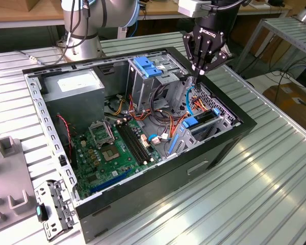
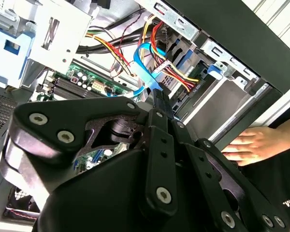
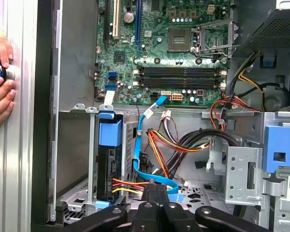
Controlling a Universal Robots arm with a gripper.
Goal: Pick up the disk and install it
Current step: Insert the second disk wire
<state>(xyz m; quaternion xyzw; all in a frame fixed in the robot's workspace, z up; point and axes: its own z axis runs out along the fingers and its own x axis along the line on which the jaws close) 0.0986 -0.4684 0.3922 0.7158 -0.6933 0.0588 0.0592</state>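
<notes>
The disk [image 3: 109,164] stands on edge in the drive bay at the case's front corner, black with a blue carrier frame; in the exterior view its blue frame [image 1: 200,121] sits low in the bay. My gripper [image 1: 198,76] hangs just above the bay, beside the disk and apart from it. Its fingertips are pressed together in both wrist views [image 3: 155,187] [image 2: 157,96]. A thin blue flat cable [image 3: 137,145] loops up from beside the disk and runs into the fingertips; the same cable [image 2: 142,58] ends at the tips in the second wrist view.
The open black case [image 1: 245,120] holds a green motherboard [image 1: 112,148], a grey power supply box [image 1: 74,89], a metal cage with a blue latch [image 1: 148,66] and red, orange and yellow wires [image 3: 169,145]. A person's hands [image 3: 0,82] rest outside the case wall.
</notes>
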